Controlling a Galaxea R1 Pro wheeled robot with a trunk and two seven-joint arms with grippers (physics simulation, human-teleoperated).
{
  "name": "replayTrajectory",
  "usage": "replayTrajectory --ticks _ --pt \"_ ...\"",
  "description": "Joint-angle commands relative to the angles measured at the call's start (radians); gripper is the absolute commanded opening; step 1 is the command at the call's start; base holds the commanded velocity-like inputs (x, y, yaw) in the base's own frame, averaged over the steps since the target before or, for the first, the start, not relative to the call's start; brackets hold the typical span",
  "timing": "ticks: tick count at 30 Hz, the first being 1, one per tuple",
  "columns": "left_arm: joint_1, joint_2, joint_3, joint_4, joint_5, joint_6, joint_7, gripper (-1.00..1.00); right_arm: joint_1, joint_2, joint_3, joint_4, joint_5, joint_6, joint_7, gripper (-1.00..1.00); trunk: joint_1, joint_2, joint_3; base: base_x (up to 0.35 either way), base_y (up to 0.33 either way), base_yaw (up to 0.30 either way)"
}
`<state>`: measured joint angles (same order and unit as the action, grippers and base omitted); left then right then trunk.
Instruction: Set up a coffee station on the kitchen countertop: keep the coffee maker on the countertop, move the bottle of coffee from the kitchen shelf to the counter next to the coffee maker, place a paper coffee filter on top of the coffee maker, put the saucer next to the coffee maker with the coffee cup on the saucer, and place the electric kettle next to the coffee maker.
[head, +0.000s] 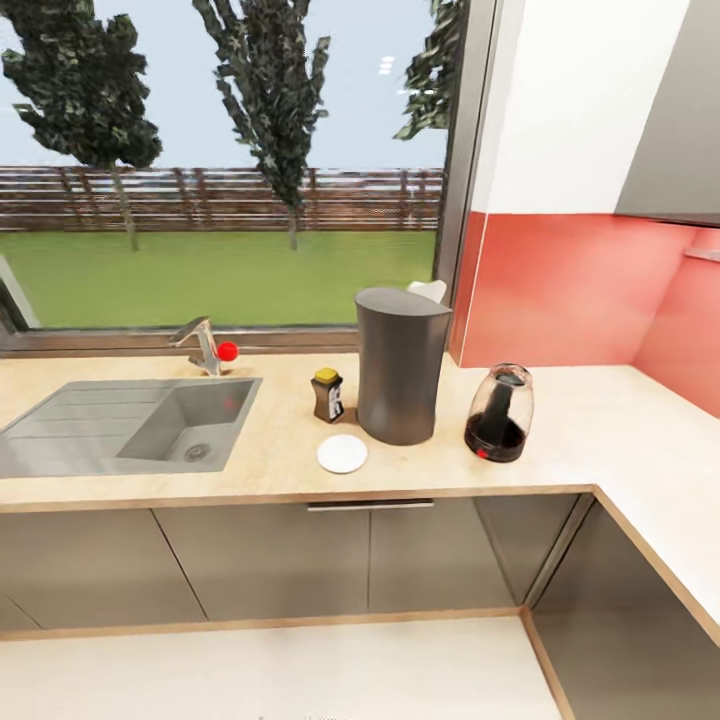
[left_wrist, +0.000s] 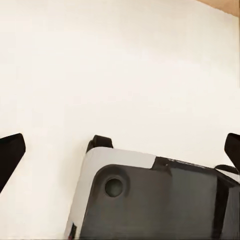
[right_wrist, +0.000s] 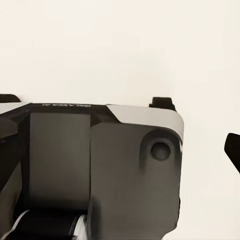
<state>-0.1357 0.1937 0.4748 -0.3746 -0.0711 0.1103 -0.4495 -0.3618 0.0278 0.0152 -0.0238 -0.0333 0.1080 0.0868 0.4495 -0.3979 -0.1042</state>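
Note:
The coffee maker (head: 402, 365) stands on the kitchen countertop (head: 560, 450) below the window. The white paper coffee filter (head: 428, 290) pokes up at its top back edge. Just left of the coffee maker is the bottle of coffee (head: 327, 394) with its yellow cap. The saucer (head: 342, 453) lies bare in front of them. The electric kettle (head: 499, 412) is close on the coffee maker's right. The coffee cup is out of view. My left gripper (left_wrist: 122, 149) is open over pale floor and the robot's base. My right gripper (right_wrist: 120, 150) has one fingertip (right_wrist: 232, 150) showing far out, also open.
A grey sink (head: 130, 425) with a faucet (head: 203, 345) and a red knob (head: 228, 351) is set into the counter on the left. The worktop turns a corner at the right along a red backsplash (head: 570, 290). Dark cabinets (head: 330, 560) run below.

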Motion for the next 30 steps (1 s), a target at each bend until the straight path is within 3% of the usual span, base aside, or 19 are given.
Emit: replayTrajectory --ticks 1,5,10,12,15,27,30 --pt "-0.001 -0.003 0.008 0.062 -0.093 -0.041 0.098 1.0 0.0 0.0 0.002 -0.002 -0.003 0.008 0.002 1.0 0.001 -0.002 -0.003 0.0 0.0 0.182" --pt "0.001 0.0 0.007 0.182 -0.206 -0.07 0.242 1.0 0.0 0.0 0.0 -0.002 -0.003 0.006 0.0 1.0 0.001 -0.002 -0.005 0.0 0.0 0.091" --pt "0.014 -0.003 0.007 0.229 -0.28 -0.072 0.389 1.0 0.0 0.0 0.003 -0.002 -0.002 0.007 0.002 1.0 0.001 -0.002 -0.006 0.0 0.0 0.012" --pt "0.023 -0.006 0.007 0.238 -0.291 -0.071 0.468 1.0 0.0 0.0 0.003 -0.002 -0.002 0.006 0.002 1.0 0.001 -0.002 -0.006 0.0 0.0 0.002" --pt "0.026 -0.009 0.008 0.249 -0.295 -0.071 0.509 1.0 0.0 0.0 0.002 -0.002 -0.003 0.005 0.004 1.0 0.001 -0.002 -0.006 0.0 0.0 0.0" --pt "0.027 -0.011 0.012 0.251 -0.293 -0.084 0.522 1.0 0.0 -0.002 0.0 -0.002 -0.004 0.006 0.002 1.0 0.001 -0.002 -0.006 0.0 0.0 0.001" --pt "0.027 -0.016 0.013 0.252 -0.296 -0.08 0.518 1.0 0.0 -0.003 0.0 -0.001 -0.001 0.006 -0.002 1.0 0.001 -0.002 -0.006 0.0 0.0 0.268"
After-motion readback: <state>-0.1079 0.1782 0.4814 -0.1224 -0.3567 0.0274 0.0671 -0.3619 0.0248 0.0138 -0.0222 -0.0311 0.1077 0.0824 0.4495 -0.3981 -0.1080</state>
